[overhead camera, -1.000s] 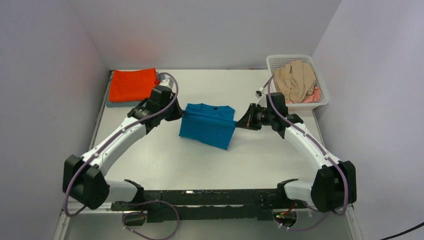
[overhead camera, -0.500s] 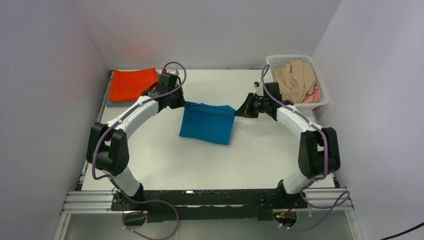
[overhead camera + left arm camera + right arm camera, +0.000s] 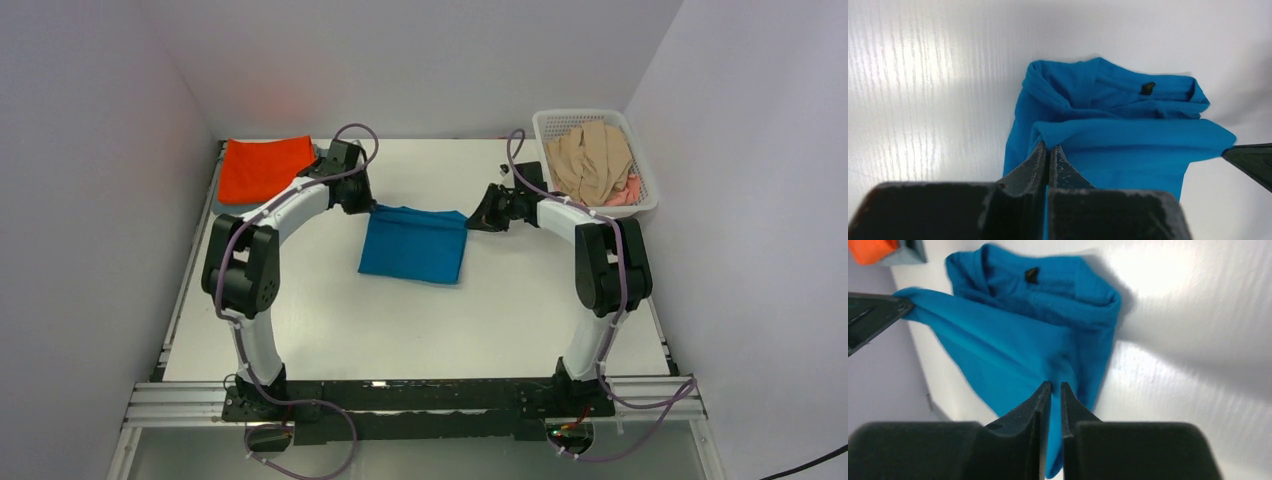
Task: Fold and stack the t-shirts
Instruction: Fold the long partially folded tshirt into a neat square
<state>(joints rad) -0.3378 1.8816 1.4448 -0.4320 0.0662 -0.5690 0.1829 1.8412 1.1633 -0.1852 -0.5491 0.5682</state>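
Pinching far-left corner of teal t-shirt (image 3: 413, 248) with left gripper (image 3: 368, 207), fingers pressed together on the cloth. Pinching far-right corner with right gripper (image 3: 472, 222), jaws nearly together, blue fabric caught between them. Holding top layer taut between both grippers, raised a little above the collar layer. Lying folded mid-table (image 3: 400, 330), near edge flat. Sitting folded at far left: orange t-shirt (image 3: 262, 167). Spilling from white basket (image 3: 642, 207) at far right: beige t-shirt (image 3: 590, 160), pink t-shirt (image 3: 622, 196) under it.
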